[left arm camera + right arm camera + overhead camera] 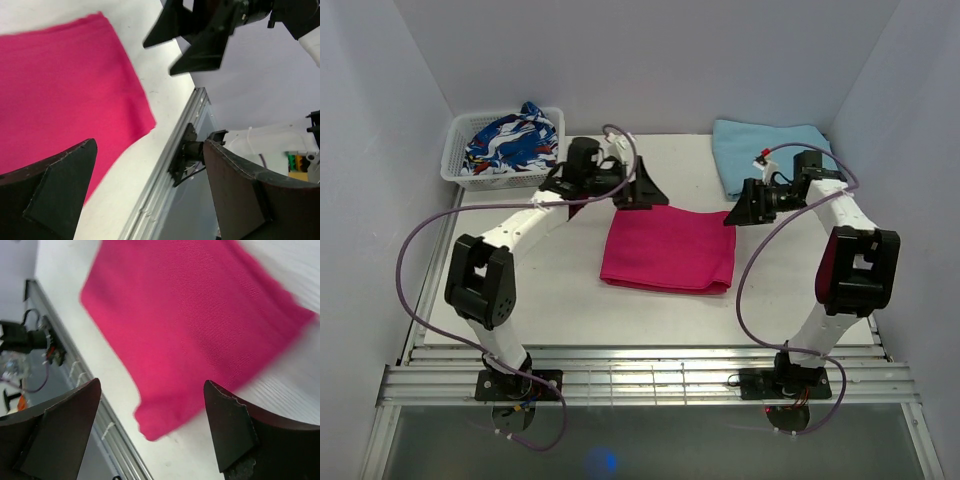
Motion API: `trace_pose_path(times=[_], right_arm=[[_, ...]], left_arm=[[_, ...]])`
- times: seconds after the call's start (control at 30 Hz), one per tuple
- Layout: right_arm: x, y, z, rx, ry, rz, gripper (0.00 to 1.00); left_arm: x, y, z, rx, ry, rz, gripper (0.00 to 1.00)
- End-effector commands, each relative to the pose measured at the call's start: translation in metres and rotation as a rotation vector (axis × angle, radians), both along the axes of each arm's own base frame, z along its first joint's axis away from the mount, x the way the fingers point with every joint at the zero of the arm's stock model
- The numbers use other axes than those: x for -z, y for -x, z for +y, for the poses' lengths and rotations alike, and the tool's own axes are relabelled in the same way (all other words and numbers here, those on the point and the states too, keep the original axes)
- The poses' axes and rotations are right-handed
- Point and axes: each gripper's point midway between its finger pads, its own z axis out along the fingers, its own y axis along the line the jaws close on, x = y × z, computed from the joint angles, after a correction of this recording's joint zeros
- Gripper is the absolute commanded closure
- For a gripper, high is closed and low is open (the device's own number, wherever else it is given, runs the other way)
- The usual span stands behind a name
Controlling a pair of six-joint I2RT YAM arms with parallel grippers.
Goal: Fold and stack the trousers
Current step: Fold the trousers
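The magenta-pink trousers (670, 250) lie folded into a flat rectangle in the middle of the table, also seen in the left wrist view (60, 95) and the right wrist view (195, 320). My left gripper (638, 190) hovers high above their far left part, jaws wide apart, nothing between them. My right gripper (748, 208) hangs by the far right corner, likewise open and empty. From the left wrist the right gripper (197, 37) shows across the cloth.
A white basket (460, 160) with a blue-white-red patterned garment (510, 140) stands at the back left. A light blue folded cloth (770, 150) lies at the back right. The metal rail (640, 375) runs along the table's near edge.
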Motion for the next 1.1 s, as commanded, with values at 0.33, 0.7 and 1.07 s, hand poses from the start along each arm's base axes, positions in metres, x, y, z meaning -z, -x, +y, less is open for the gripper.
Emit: trace_pose_path(times=[0.33,0.7,1.07], right_arm=[[0.071,0.110,0.094,-0.293,-0.251,0.341,0.12],[0.099,0.104,0.071,-0.329,-0.078,0.315,0.14],[-0.010,0.015,0.086,-0.297,-0.109,-0.048,0.18]], left_arm=[[0.120,0.046,0.118,0.107,0.100,0.327,0.30],[0.174,0.027,0.144,-0.001,0.032,0.422,0.39],[0.019,-0.051,0.104,0.100,0.090,-0.093,0.38]])
